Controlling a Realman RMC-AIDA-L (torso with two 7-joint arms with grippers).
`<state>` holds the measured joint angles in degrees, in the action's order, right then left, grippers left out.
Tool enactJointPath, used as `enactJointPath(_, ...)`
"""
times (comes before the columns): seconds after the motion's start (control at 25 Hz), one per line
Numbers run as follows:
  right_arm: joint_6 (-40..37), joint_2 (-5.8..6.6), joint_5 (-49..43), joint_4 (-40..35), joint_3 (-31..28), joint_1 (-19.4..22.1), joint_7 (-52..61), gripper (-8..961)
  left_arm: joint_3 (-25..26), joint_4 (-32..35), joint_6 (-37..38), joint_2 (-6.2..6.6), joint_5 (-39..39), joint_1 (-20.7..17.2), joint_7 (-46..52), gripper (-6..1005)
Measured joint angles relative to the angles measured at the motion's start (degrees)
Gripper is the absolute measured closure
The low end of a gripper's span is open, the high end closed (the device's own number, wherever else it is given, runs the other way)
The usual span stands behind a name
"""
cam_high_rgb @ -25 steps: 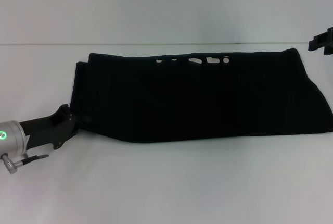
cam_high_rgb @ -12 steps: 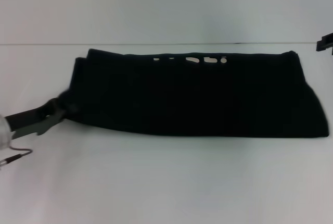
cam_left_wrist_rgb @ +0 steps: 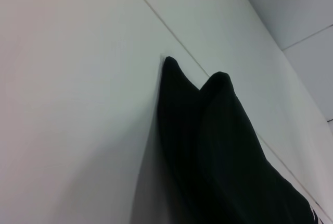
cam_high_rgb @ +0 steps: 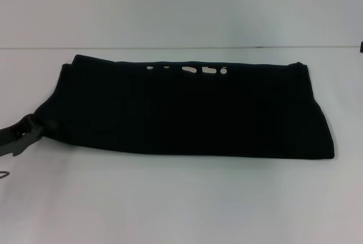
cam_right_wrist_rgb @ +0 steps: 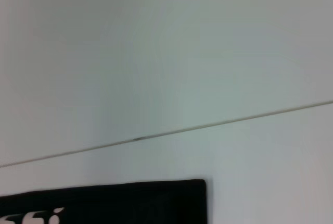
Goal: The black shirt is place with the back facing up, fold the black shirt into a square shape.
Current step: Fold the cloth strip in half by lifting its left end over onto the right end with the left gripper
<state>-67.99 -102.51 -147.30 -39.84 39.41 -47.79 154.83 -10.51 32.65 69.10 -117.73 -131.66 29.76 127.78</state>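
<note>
The black shirt [cam_high_rgb: 187, 110] lies as a long folded band on the white table [cam_high_rgb: 181, 198], and it has slid toward the left gripper [cam_high_rgb: 35, 127] over the last second — dragged, apparently, by its near-left corner. The jaws look closed on that corner. The right gripper has drawn away beyond the shirt's far-right end, almost out of view. Judging by this, the band is being repositioned before a crosswise fold.
</note>
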Motion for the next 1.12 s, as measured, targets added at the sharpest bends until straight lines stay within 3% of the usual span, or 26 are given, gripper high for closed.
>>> enactJointPath(0.4, -1.82, 0.11, 0.19, -0.06, -1.49, 0.29, -0.56, 485, 0.03, 1.14, 1.52, -0.96, 2.74, 1.17, 0.23, 997)
enactJointPath(0.52, -2.22, 0.14, 0.26, -0.22, -1.51, 0.28, -0.63, 485, -0.13, 1.47, 5.0, -1.02, 4.74, 4.15, 1.33, 997)
enactJointPath(0.68, -2.23, -0.01, 0.26, -0.25, -1.53, 0.01, -0.7, 484, -2.22, 1.29, 6.84, -1.47, 5.2, 10.93, 3.55, 997)
enactJointPath(0.84, -2.12, -0.28, 0.27, -0.24, -1.5, -0.35, -0.75, 484, -9.1, 1.08, 4.29, -3.18, 5.34, 18.33, 5.45, 996)
enactJointPath(1.0, -2.04, -0.35, 0.26, -0.08, -1.55, -0.52, -0.75, 483, -17.46, 0.42, -0.25, -5.84, 5.45, 24.36, 6.15, 996)
enactJointPath(1.12, -1.7, -0.49, 0.26, 0.24, -1.6, -0.65, -0.75, 483, -24.27, -3.92, -5.09, -6.75, 7.33, 27.96, 4.95, 996)
